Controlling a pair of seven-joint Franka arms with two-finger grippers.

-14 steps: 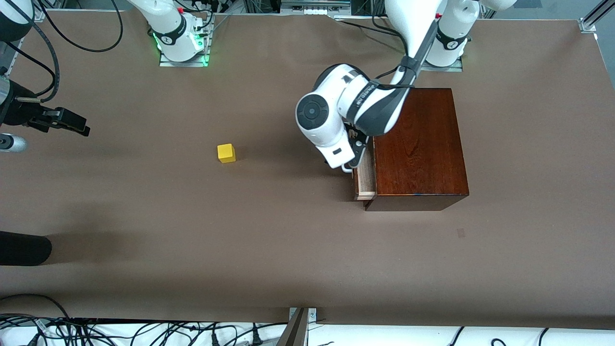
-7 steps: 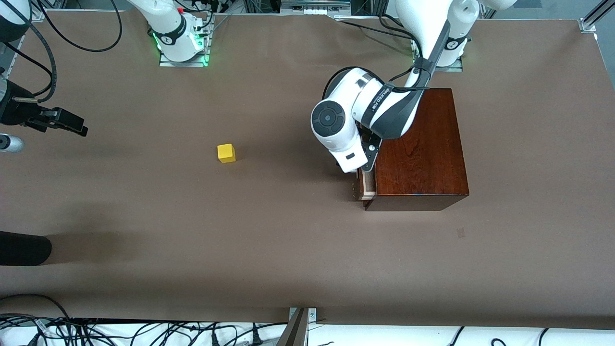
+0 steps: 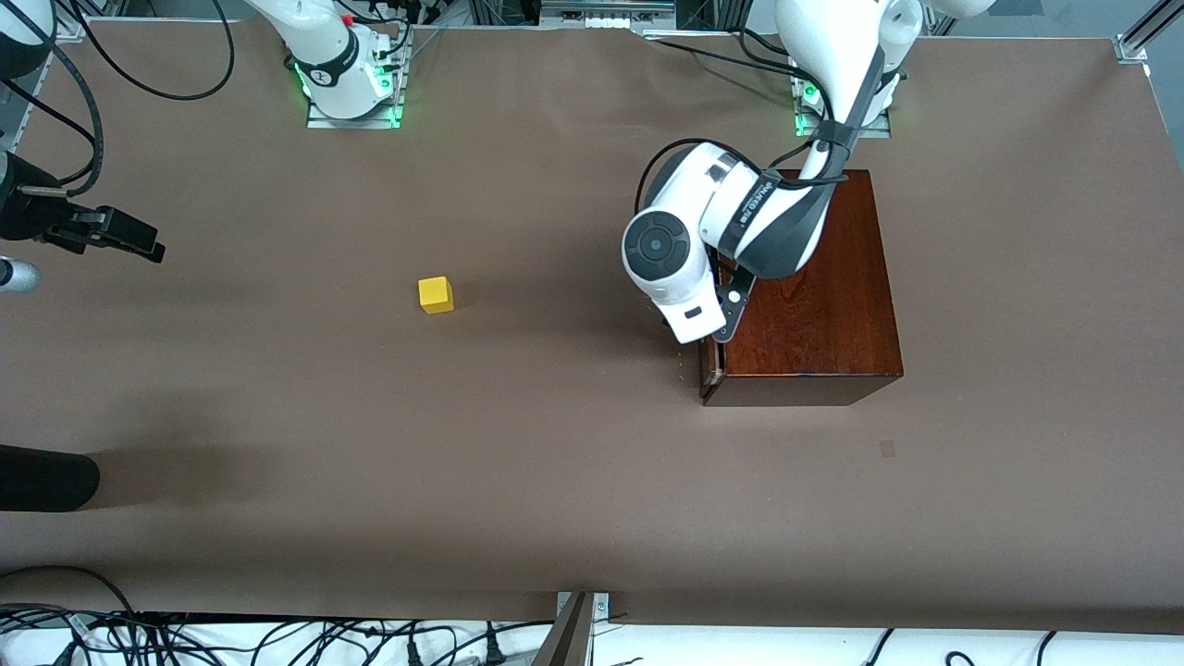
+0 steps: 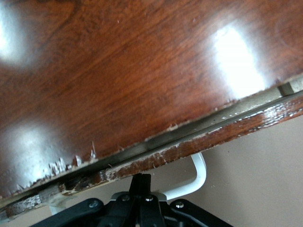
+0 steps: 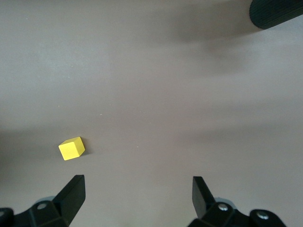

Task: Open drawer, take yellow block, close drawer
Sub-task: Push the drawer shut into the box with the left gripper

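The dark red-brown wooden box [image 3: 814, 277] stands at the left arm's end of the table. Its drawer [image 3: 709, 363] sticks out by only a thin sliver. My left gripper [image 4: 142, 178] is shut with nothing between its fingers. Its tips press on the drawer front [image 4: 213, 137] beside the white handle [image 4: 200, 174]. In the front view the wrist hides most of that gripper [image 3: 725, 326]. The yellow block [image 3: 436, 295] sits alone on the table mid-way between the arms. My right gripper [image 5: 137, 182] waits open over the table at the right arm's end [image 3: 129, 237], with the yellow block [image 5: 72, 148] apart from it.
A black cylinder [image 3: 46, 477] lies at the table's edge on the right arm's end, nearer the front camera; it also shows in the right wrist view [image 5: 275, 12]. Cables [image 3: 277, 638] run along the table's near edge.
My left gripper has pushed the drawer into the box; the pale interior that showed before is now a thin sliver. The block has not moved. The right gripper barely shifted.
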